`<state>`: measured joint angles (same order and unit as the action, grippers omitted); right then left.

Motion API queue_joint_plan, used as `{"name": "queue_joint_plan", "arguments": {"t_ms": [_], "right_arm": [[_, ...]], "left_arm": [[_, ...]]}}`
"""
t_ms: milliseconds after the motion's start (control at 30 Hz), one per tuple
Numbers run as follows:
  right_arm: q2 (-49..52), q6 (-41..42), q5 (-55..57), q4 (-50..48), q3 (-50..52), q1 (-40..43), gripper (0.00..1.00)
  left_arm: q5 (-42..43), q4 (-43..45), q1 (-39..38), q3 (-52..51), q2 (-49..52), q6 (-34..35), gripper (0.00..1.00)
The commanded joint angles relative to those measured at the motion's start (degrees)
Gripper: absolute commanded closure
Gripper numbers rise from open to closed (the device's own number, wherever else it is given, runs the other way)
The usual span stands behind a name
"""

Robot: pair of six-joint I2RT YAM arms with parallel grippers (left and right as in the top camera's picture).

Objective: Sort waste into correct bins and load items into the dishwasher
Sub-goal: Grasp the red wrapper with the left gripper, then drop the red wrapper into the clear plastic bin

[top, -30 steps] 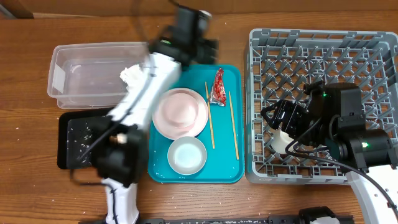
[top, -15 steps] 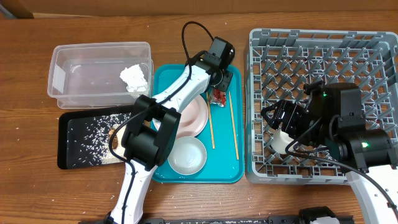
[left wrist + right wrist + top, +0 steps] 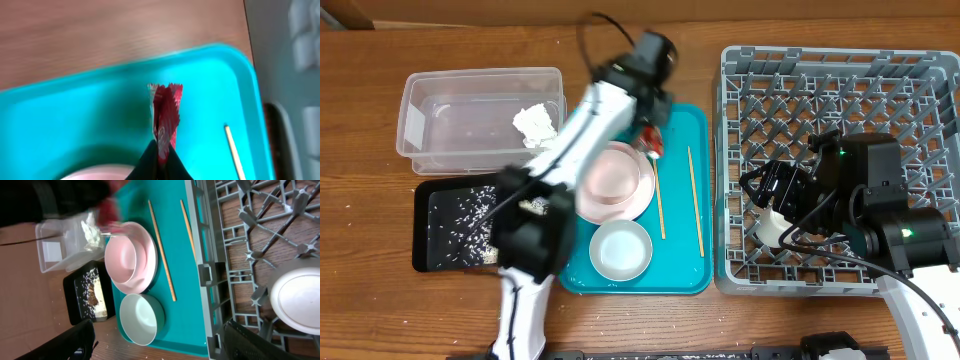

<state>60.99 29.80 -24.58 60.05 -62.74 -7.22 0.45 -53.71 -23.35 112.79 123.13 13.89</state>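
Note:
The red-and-silver wrapper (image 3: pixel 165 112) hangs pinched between my left gripper's (image 3: pixel 161 148) black fingers, lifted over the teal tray's (image 3: pixel 75 120) far end. From overhead, the left gripper (image 3: pixel 653 140) sits just beyond the pink plate (image 3: pixel 615 185). The pale bowl (image 3: pixel 620 250) and two chopsticks (image 3: pixel 658 195) (image 3: pixel 694 200) lie on the teal tray. A white tissue (image 3: pixel 535 122) rests in the clear tub (image 3: pixel 470 95). Rice and scraps cover the black tray (image 3: pixel 440 225). My right gripper (image 3: pixel 167 347) stands open over the grey dish rack (image 3: pixel 840 90), beside the white cup (image 3: pixel 295 300).
The dish rack's left wall (image 3: pixel 200 255) runs right along the teal tray's edge. The clear tub and the black tray sit side by side left of the teal tray. A few rice grains lie on the wooden table (image 3: pixel 380 290) near the black tray.
My left gripper has shut on the wrapper, lifted it off the teal tray and begun to swing left; the arm is blurred with motion. The right arm has stayed still.

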Motion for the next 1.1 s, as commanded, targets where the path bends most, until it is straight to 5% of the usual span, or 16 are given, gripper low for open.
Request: {"name": "queue_joint_plan", "arguments": {"t_ms": [0,267,333,433,467,833,1067], "right_arm": [[-0.11,0.07,0.55,-0.13,-0.87,-0.17,0.16],[-0.11,0.04,0.57,-0.2,-0.87,-0.17,0.12],[-0.11,0.04,0.57,-0.42,-0.87,-0.15,0.12],[-0.11,0.0,0.57,-0.37,-0.87,-0.17,0.13],[-0.11,-0.46,0.57,-0.24,-0.87,-0.17,0.14],[-0.11,-10.78,0.98,-0.55,-0.87,-0.24,0.22],[-0.11,-11.72,1.62,-0.46,-0.87,-0.24,0.22]], "left_arm": [[-6.67,-4.44,5.51,2.23,-8.55,4.13,0.96],[-16.0,-13.73,18.47,0.59,-10.58,9.66,0.96],[-15.8,-12.22,20.48,-1.07,-9.9,10.43,0.77],[-15.78,-9.9,22.34,-1.46,-8.48,8.55,0.27],[-15.1,-9.44,22.73,-1.4,-8.5,7.54,0.24],[1.16,-23.3,20.61,7.21,-19.3,0.09,0.36],[-1.25,-30.21,12.28,7.21,-32.13,-0.61,0.38]]}}
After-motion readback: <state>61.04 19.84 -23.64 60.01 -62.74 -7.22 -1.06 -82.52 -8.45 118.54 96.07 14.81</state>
